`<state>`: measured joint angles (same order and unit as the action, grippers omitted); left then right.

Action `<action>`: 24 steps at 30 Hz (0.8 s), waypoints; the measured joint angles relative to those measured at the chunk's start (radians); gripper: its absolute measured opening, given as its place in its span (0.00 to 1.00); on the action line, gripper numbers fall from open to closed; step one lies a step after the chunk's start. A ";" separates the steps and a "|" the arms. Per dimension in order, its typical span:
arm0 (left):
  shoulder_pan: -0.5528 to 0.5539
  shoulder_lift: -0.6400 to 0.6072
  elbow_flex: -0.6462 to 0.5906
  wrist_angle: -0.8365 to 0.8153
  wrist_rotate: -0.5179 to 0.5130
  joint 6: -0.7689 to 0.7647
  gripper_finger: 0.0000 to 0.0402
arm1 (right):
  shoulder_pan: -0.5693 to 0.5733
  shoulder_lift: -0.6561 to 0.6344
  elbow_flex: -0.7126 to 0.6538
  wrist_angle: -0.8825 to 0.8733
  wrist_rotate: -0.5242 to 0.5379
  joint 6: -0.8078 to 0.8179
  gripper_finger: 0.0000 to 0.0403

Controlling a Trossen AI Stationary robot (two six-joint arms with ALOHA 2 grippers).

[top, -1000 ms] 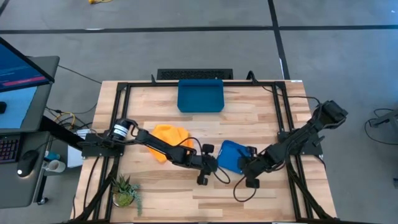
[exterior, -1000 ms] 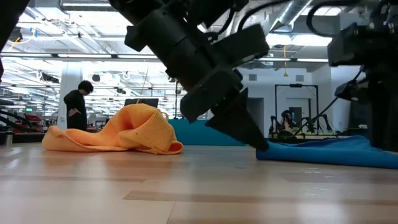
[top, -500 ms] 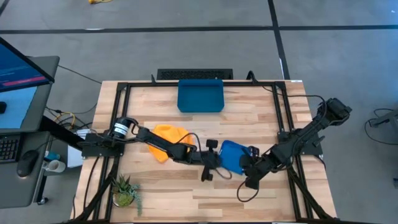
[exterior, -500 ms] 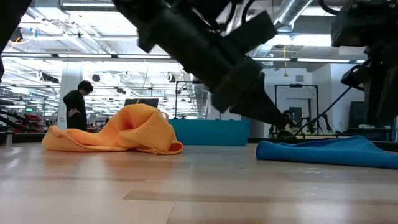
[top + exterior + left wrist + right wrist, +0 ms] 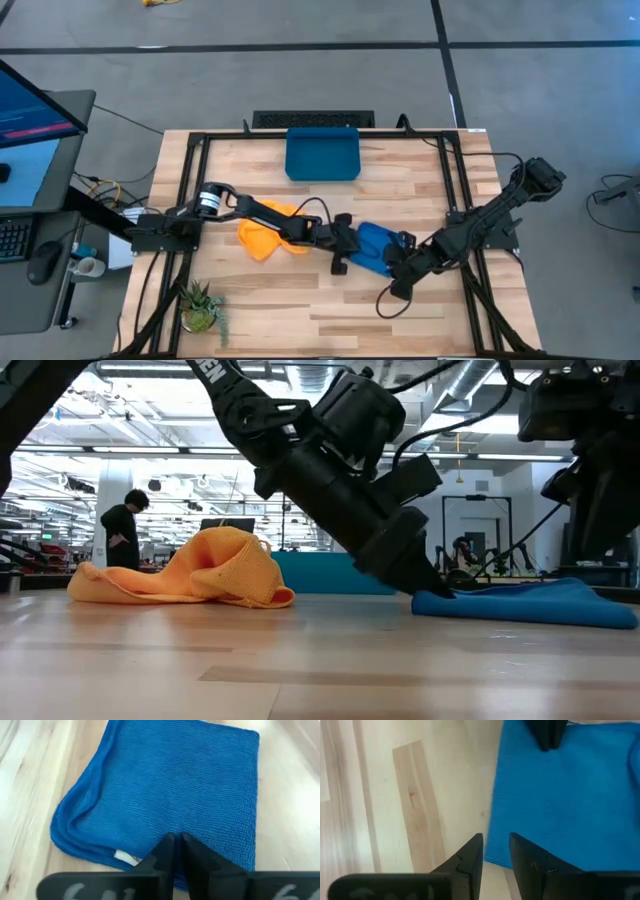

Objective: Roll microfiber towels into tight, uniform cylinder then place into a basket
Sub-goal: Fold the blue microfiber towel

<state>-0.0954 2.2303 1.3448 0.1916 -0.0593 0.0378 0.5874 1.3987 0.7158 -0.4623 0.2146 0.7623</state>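
Seen from above and read from left to right, the pale wooden slatted desk point(image 5: 260, 310) carries a small potted green plant point(image 5: 200, 308) at about 8 o'clock from its middle, then the crumpled yellow-orange microfiber towel point(image 5: 262, 232) at about 9 o'clock, heaped loosely and not yet rolled. The left claw point(image 5: 345, 247) reaches across from that side to the near left edge of the flat medium-blue microfiber towel point(image 5: 377, 247), which lies just right of the desk's middle; in the left wrist view its fingers point(image 5: 192, 861) stand pressed almost together right at the towel's folded hem, so it looks nipped shut on that edge, though the pinch itself is hidden under the tips. The right claw point(image 5: 396, 275) sits at about 5 o'clock from the blue towel, low over its near right corner, its two fingers point(image 5: 470, 857) set narrowly apart and holding nothing, the cloth's edge lying just ahead of them. The towel's long axis runs from roughly 10 o'clock to 4 o'clock, so the claws are at opposite ends of it, the left one being closer. The dark blue rectangular plastic basket point(image 5: 322, 153) stands empty at 12 o'clock, well apart from both cloths. Count: two towels, one basket, one plant, two arms.
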 joint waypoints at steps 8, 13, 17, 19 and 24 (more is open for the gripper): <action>0.007 -0.007 0.003 -0.105 -0.170 -0.349 0.00 | -0.001 0.000 0.000 -0.002 0.001 0.001 0.29; 0.001 -0.027 0.001 -0.164 -0.223 -0.338 0.00 | -0.001 0.000 0.000 -0.006 0.030 -0.002 0.29; -0.035 -0.060 -0.005 -0.211 -0.288 -0.302 0.00 | -0.001 0.000 0.001 -0.033 0.056 -0.011 0.29; -0.060 -0.079 -0.008 -0.251 -0.335 -0.287 0.00 | -0.001 0.000 0.001 -0.046 0.056 -0.012 0.29; -0.117 -0.118 -0.008 -0.267 -0.445 -0.268 0.00 | -0.001 0.000 0.001 -0.060 0.057 -0.026 0.29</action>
<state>-0.2126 2.1119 1.3373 -0.0751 -0.5041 -0.2306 0.5861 1.3987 0.7170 -0.5224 0.2714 0.7364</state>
